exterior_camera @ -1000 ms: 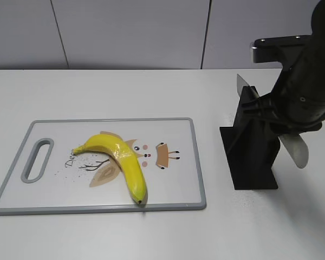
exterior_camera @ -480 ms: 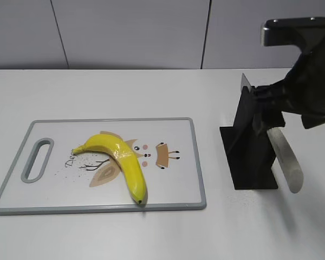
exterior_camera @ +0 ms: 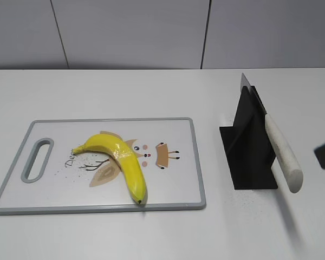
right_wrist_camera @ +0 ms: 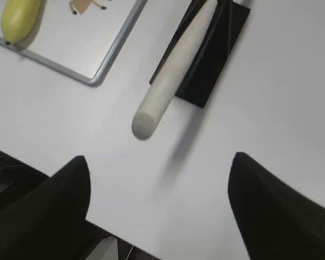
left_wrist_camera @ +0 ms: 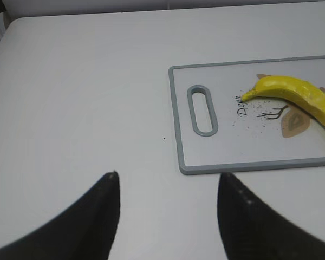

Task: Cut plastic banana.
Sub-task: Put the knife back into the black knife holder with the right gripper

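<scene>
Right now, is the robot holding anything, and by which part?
Nothing. Both grippers, left and right, are open and empty; the knife sits in its stand.

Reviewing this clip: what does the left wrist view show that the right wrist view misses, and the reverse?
Only the left wrist view shows the cutting board's handle slot and the plastic banana's stem end. Only the right wrist view shows the knife, its pale handle jutting from the black stand. Both show the board, part of the banana, the white table, and their own open jaws holding nothing.
</scene>
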